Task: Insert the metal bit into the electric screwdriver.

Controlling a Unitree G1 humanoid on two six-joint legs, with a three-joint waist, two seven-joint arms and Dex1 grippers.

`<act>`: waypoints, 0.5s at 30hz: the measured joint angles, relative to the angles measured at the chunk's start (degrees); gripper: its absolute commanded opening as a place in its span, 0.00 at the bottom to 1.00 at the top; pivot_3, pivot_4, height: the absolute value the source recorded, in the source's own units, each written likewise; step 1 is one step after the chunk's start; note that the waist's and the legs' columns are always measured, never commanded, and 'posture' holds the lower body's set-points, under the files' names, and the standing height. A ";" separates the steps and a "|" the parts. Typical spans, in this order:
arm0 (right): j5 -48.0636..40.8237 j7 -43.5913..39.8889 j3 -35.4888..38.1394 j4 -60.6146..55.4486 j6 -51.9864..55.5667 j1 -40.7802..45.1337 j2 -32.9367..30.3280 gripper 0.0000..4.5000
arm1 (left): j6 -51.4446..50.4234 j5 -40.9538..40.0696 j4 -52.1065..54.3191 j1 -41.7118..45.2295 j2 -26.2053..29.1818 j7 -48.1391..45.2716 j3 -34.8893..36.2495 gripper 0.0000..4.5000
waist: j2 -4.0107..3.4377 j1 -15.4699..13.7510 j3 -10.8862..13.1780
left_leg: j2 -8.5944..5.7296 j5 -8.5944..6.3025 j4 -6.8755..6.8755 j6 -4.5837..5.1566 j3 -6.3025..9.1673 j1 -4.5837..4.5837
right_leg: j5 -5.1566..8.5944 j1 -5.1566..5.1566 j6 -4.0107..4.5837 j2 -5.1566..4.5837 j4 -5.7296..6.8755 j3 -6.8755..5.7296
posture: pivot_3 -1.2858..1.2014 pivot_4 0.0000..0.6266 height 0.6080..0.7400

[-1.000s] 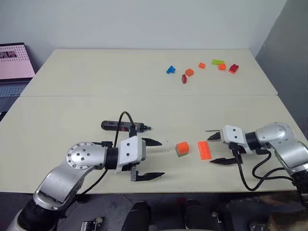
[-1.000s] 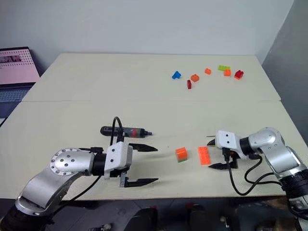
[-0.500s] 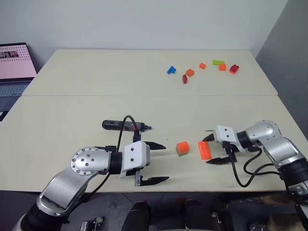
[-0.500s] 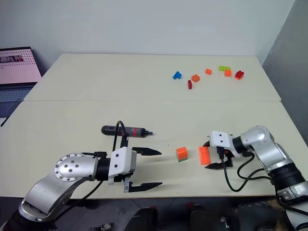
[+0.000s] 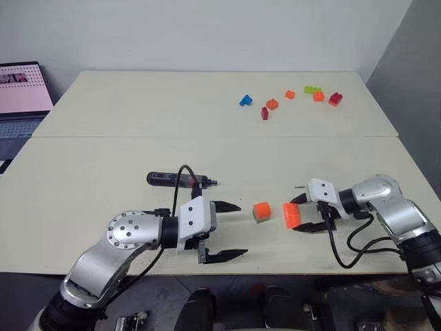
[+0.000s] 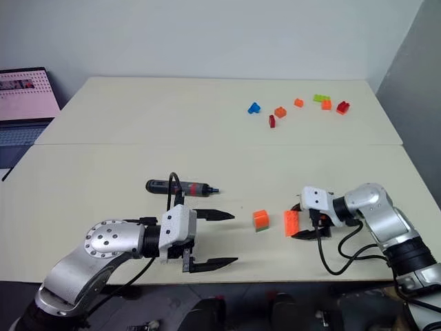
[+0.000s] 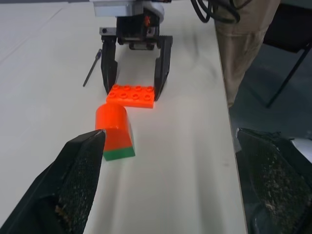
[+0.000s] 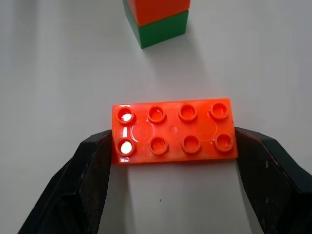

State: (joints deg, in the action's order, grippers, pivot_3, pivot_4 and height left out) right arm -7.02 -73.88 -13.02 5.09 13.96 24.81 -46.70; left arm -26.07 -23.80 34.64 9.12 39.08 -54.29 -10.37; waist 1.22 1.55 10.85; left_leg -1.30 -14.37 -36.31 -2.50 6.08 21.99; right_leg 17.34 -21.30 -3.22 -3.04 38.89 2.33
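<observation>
The electric screwdriver (image 5: pixel 180 181) lies flat on the table, black with a red band, its tip toward the right. The metal bit (image 7: pixel 92 68) is a thin dark rod lying on the table just beyond my right gripper (image 5: pixel 295 215). That gripper is shut on a flat orange brick (image 8: pixel 174 130), one finger pressing on each short end. My left gripper (image 5: pixel 241 229) hovers open near the table's front edge, in front of the screwdriver and empty, its fingers (image 7: pixel 78 180) pointing toward the bricks.
An orange-and-green block (image 5: pixel 260 212) stands between the two grippers. Several small coloured bricks (image 5: pixel 289 100) are scattered at the far right of the table. A laptop (image 5: pixel 21 93) sits off the far left. The table's front edge (image 5: pixel 275 265) is close to both grippers.
The right gripper's fingers have closed in on the ends of the flat orange brick. The left gripper stays open.
</observation>
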 measured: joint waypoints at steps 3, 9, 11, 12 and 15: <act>-3.24 6.01 9.46 -4.21 4.65 -4.35 -1.20 0.76 | -0.03 -1.73 -1.13 0.89 -2.92 1.38 1.01 1.00 | 0.00 -0.32 0.00 | -0.02 0.00 -0.08 -0.01 0.04 0.07 | -0.01 0.01 -0.01 -0.01 0.00 -0.03 | 0.52 0.24 1.00; -4.04 18.85 26.45 -7.33 10.72 -14.59 -2.48 0.76 | 0.63 -2.23 -2.08 2.36 -4.12 0.59 0.31 1.00 | -0.01 -0.37 -0.01 | -0.03 0.00 -0.09 0.00 -0.12 0.07 | -0.01 0.03 -0.02 0.00 -0.01 -0.03 | 0.52 0.24 1.00; -3.03 23.80 30.71 -6.62 11.50 -18.30 -2.10 0.76 | 1.66 -2.22 -3.29 3.36 -5.00 -0.18 -0.41 1.00 | -0.04 -0.37 -0.03 | -0.04 0.00 -0.10 0.00 -0.13 0.03 | -0.01 0.09 -0.02 0.00 0.00 -0.03 | 0.52 0.24 1.00; -2.87 25.50 32.03 -6.12 11.84 -19.09 -1.81 0.76 | 1.83 -2.17 -3.79 3.83 -5.32 -0.35 -0.67 1.00 | -0.05 -0.34 -0.03 | -0.04 0.00 -0.11 0.00 -0.16 0.02 | -0.01 0.09 -0.02 0.01 0.00 -0.01 | 0.52 0.24 1.00; -1.67 32.57 35.29 -3.26 13.61 -19.65 0.01 0.76 | 2.87 -2.07 -5.17 5.69 -5.76 -1.23 -1.19 1.00 | -0.06 0.26 -0.04 | -0.05 0.01 -0.17 0.01 -0.34 -0.08 | -0.02 0.12 -0.04 0.05 0.02 0.09 | 0.52 0.24 1.00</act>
State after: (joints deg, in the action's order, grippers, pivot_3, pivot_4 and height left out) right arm -8.68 -41.31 22.28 1.83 27.56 5.17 -46.69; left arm -23.20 -25.86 29.47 14.81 33.32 -55.52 -11.57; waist 1.17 1.81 10.81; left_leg -1.34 -14.37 -36.48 -2.49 5.74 21.92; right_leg 17.32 -21.18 -3.25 -2.99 38.91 2.42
